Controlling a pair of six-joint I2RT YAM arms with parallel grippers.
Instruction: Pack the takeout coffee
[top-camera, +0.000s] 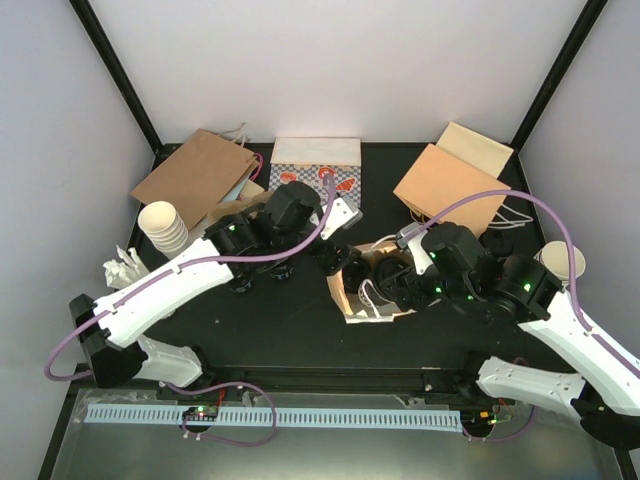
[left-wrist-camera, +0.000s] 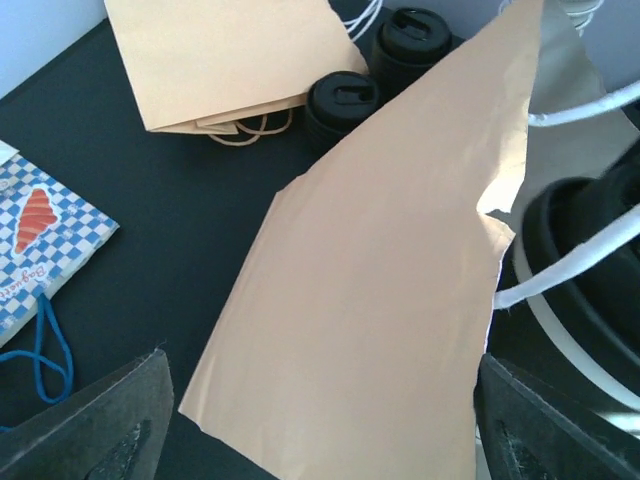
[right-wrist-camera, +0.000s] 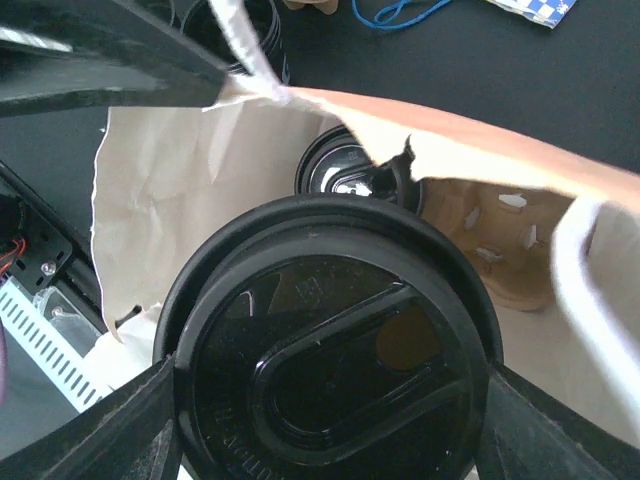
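My right gripper (right-wrist-camera: 330, 390) is shut on a takeout coffee cup (right-wrist-camera: 330, 350) with a black lid and holds it over the open mouth of a brown paper bag (right-wrist-camera: 170, 190). A second black-lidded cup (right-wrist-camera: 345, 175) stands inside the bag beside a brown pulp carrier (right-wrist-camera: 500, 240). In the top view the bag (top-camera: 355, 300) lies mid-table under my right gripper (top-camera: 385, 280). My left gripper (left-wrist-camera: 322, 365) is open, its fingers wide apart above the bag's outer side (left-wrist-camera: 380, 280). Two more lidded cups (left-wrist-camera: 340, 100) stand beyond the bag.
Brown bags lie at the back left (top-camera: 195, 175) and back right (top-camera: 450, 180), with a checkered bag (top-camera: 315, 165) between them. Stacks of cream paper cups stand at the left (top-camera: 165, 225) and right (top-camera: 560, 260). White napkins (top-camera: 125, 268) lie at the left edge.
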